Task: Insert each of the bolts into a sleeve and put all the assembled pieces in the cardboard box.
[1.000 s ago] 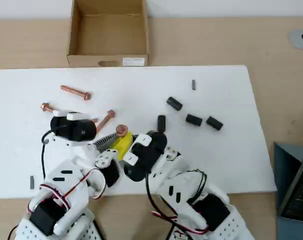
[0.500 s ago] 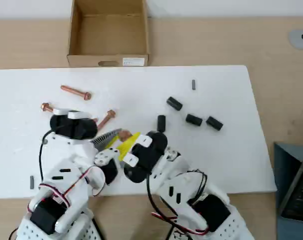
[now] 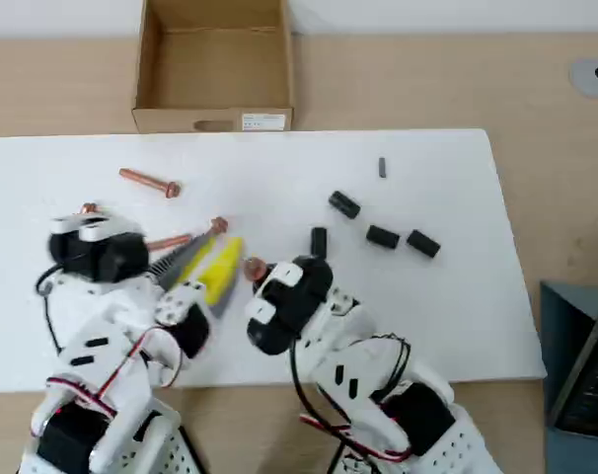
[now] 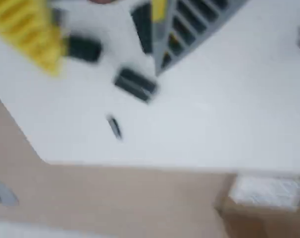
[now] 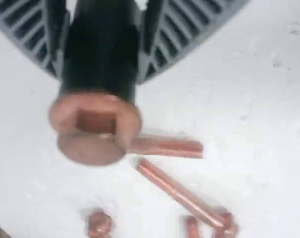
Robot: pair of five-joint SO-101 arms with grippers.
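Observation:
My right gripper (image 5: 98, 74) is shut on a black sleeve (image 5: 99, 49) with a copper bolt in it; the bolt's head (image 5: 95, 130) sticks out of the sleeve's end. From above, that head (image 3: 254, 268) sits just off the right gripper (image 3: 266, 276) over the white mat. My left gripper (image 3: 195, 267) is to its left, open, with nothing between the yellow and grey jaws. Loose copper bolts (image 3: 149, 182) (image 3: 190, 235) lie at the left of the mat. Several black sleeves (image 3: 343, 204) (image 3: 382, 237) lie to the right. The cardboard box (image 3: 215, 118) stands beyond the mat.
A white mat (image 3: 447, 316) covers the wooden table. A small grey pin (image 3: 382, 167) lies near the mat's far edge. A dark laptop (image 3: 580, 365) sits at the right edge. Another bolt head (image 3: 89, 208) peeks out beside the left arm.
The left gripper let go of the bolt and drew back to the left, opening. The bolt stays in the sleeve held by the right gripper, which barely moved.

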